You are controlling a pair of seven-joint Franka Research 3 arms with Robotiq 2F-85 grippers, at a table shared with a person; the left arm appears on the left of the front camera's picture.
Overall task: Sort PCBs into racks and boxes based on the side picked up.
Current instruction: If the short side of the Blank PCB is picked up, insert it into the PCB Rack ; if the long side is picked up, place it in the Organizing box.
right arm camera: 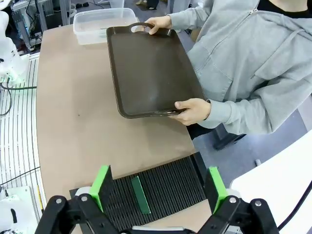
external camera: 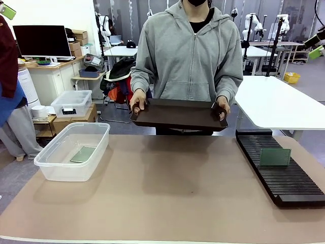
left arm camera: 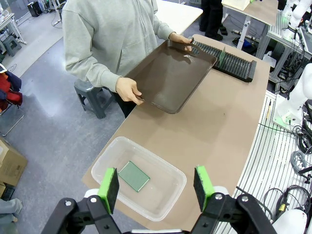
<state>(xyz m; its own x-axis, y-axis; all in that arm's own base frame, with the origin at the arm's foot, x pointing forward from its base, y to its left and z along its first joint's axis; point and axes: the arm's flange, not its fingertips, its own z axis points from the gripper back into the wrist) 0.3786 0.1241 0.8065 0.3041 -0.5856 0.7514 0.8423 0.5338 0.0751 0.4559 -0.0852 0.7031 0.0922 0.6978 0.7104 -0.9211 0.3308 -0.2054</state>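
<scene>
Gripper pair, left [left arm camera: 156,187] and right [right arm camera: 158,187], hangs spread, empty; we are well clear of the person's tray [external camera: 177,114].

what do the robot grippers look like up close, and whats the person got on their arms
Each wrist view shows a two-finger gripper, left and right, with black jointed linkages, silver pivot bolts and bright green rectangular pads on the fingertips. The person wears a light grey zip-up hoodie with long sleeves ending in ribbed cuffs at the wrists.

robotics lab: white worktables [external camera: 284,101], monitor [external camera: 41,40], cabling [left arm camera: 292,165].
</scene>
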